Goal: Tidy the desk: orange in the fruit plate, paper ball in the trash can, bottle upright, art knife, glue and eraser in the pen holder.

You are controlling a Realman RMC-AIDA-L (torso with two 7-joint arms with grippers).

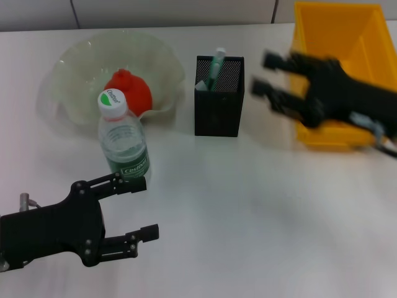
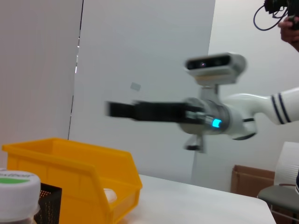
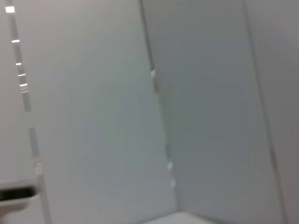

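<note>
The orange (image 1: 129,89) lies in the pale green fruit plate (image 1: 77,59) at the back left. In front of the plate the bottle (image 1: 123,141) stands upright, its white cap (image 2: 16,189) also in the left wrist view. The mint-green art knife (image 1: 216,67) sticks out of the black mesh pen holder (image 1: 218,102). My right gripper (image 1: 265,74) is open and blurred, hovering between the pen holder and the yellow trash can (image 1: 338,37). My left gripper (image 1: 144,208) stands open and empty low at the front left, just in front of the bottle's base. The paper ball is in the yellow trash can; the glue and eraser are out of view.
The white desk (image 1: 248,205) stretches bare across the front and middle. The left wrist view shows the yellow bin (image 2: 70,168), the pen holder's corner (image 2: 50,203) and the right arm (image 2: 205,116) above them. The right wrist view shows mostly a wall.
</note>
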